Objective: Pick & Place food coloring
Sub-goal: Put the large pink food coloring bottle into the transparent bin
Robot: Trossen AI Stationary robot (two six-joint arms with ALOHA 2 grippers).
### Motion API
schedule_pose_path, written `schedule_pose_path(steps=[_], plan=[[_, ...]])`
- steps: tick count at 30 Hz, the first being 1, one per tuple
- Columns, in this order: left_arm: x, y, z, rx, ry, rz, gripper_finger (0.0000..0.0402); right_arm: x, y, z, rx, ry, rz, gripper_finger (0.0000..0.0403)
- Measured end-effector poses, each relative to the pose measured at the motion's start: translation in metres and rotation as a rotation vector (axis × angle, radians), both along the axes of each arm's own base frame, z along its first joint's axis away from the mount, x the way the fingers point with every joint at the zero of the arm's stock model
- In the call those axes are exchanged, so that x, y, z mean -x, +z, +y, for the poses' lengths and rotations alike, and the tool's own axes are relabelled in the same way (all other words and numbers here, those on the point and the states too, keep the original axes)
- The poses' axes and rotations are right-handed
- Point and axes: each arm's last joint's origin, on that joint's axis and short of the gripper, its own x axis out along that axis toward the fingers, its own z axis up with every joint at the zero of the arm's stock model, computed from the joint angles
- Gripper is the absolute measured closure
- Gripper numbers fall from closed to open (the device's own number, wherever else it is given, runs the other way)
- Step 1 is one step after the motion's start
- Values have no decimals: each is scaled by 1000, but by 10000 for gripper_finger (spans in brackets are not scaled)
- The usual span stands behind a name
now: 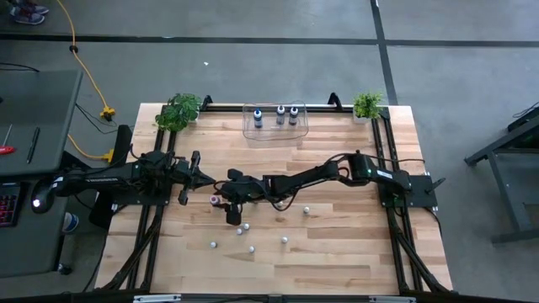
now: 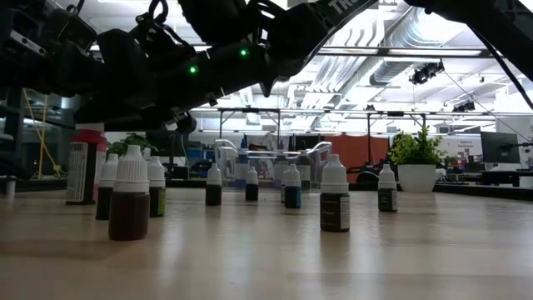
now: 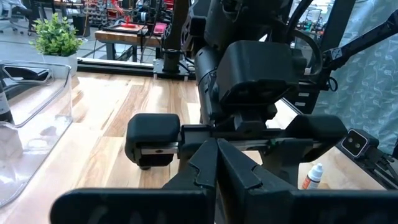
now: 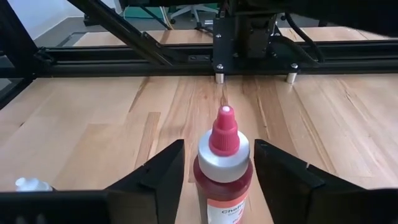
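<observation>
A larger food coloring bottle (image 4: pixel 222 177) with a red body, white collar and pink tip stands upright on the wooden table (image 1: pixel 337 261). It also shows in the high view (image 1: pixel 215 200). My right gripper (image 4: pixel 219 149) is open, one finger on either side of the bottle with narrow gaps. My left gripper (image 1: pixel 195 173) hovers shut and empty just left of it. Several small white-capped bottles (image 1: pixel 244 227) stand scattered on the near half of the table. Three larger bottles (image 1: pixel 280 115) stand in the clear bin (image 1: pixel 253 130).
Two potted plants (image 1: pixel 178 110) (image 1: pixel 367 104) stand at the far corners. The clear bin sits at the far middle edge. Black frame rails (image 1: pixel 383 160) run along the table's sides. In the low view the small bottles (image 2: pixel 335 197) stand in a loose row across the table.
</observation>
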Motion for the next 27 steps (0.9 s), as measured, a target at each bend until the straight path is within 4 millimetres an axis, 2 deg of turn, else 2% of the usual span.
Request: schedule_pose_path(steps=[9,27], plan=[[0,0,0,0,0,0,399,0,0,0,0,-2,0,282],[0,0,0,0,0,0,399,1,-1,0,5,-11,17,297]])
